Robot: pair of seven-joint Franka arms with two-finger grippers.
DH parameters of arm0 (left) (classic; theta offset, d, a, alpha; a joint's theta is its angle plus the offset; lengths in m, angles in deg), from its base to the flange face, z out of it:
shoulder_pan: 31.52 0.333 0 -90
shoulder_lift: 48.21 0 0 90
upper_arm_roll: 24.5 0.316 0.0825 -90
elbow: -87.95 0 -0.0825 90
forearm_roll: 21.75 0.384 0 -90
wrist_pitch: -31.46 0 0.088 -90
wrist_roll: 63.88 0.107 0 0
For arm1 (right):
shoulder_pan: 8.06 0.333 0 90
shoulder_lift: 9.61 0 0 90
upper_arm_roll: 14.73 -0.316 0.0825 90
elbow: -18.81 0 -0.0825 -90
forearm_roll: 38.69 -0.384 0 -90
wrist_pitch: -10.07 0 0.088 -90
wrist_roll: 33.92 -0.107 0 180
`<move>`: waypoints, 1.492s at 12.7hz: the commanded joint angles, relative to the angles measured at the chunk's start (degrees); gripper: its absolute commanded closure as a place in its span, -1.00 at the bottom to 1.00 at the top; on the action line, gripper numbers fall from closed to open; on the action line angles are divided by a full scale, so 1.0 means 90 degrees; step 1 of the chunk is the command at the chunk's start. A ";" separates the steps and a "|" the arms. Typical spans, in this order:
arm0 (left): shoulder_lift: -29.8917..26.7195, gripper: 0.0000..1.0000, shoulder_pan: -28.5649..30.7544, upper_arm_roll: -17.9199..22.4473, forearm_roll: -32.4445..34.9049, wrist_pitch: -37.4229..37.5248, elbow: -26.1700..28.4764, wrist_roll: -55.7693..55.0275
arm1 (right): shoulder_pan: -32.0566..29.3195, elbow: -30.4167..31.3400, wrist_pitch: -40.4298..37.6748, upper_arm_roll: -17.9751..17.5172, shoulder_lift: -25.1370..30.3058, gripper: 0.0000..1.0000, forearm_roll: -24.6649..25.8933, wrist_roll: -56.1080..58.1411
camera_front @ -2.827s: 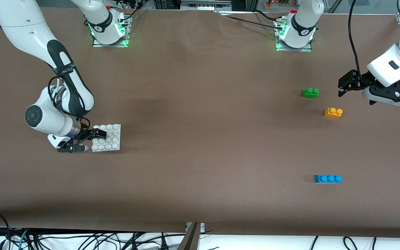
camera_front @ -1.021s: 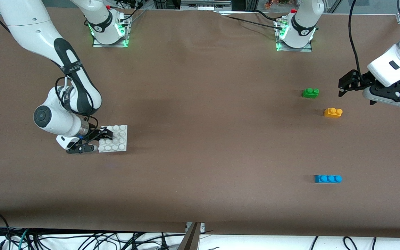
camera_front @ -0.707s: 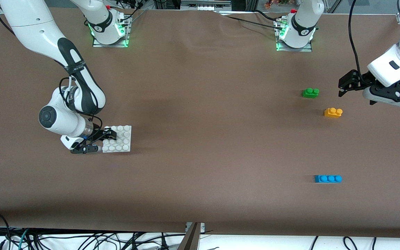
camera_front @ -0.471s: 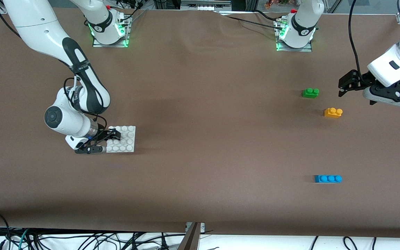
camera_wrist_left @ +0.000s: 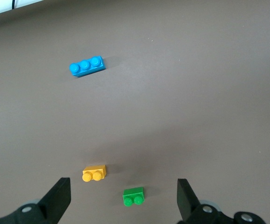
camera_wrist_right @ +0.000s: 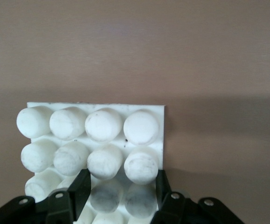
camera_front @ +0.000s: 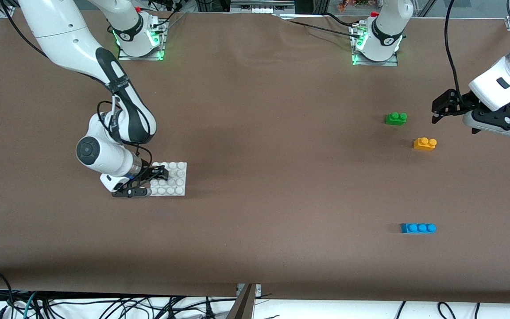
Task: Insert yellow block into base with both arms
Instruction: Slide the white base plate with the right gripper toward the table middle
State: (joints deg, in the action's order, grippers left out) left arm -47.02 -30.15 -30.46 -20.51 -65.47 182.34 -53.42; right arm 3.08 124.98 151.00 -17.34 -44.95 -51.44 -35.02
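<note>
Base (camera_front: 173, 179): flat white studded plastic square on brown tabletop (camera_front: 259, 177), toward right arm's end; edge clamped in right hand (camera_front: 148, 180); scuffed stud tops seen only in right wrist view.
Green brick (camera_front: 396, 118), yellow block (camera_front: 424, 143), blue three-stud brick (camera_front: 418, 227): glossy, loose, toward left arm's end.
Left hand (camera_front: 434, 110): waiting, spread wide, aloft beside green brick.

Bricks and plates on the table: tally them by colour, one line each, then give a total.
Green brick: 1
Yellow brick: 1
Blue brick: 1
White studded plate: 1
Total: 4
</note>
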 commanded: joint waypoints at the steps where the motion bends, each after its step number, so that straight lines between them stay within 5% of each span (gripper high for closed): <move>1: -0.0036 -1.00 0.0032 -0.0002 -0.0060 0.0048 -0.0009 0.0049 | 0.0197 -0.0176 -0.0004 -0.0003 -0.0155 0.35 -0.0098 -0.0102; 19: -0.0036 -1.00 0.0032 -0.0002 -0.0060 0.0048 -0.0009 0.0049 | 0.1115 -0.0781 -0.0004 -0.0013 -0.0467 0.36 -0.0098 -0.1322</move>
State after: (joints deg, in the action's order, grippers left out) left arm -47.02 -30.14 -30.45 -20.51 -65.47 182.34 -53.42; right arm 11.17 120.37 151.07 -17.59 -47.66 -51.50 -45.17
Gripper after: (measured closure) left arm 0.000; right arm 0.392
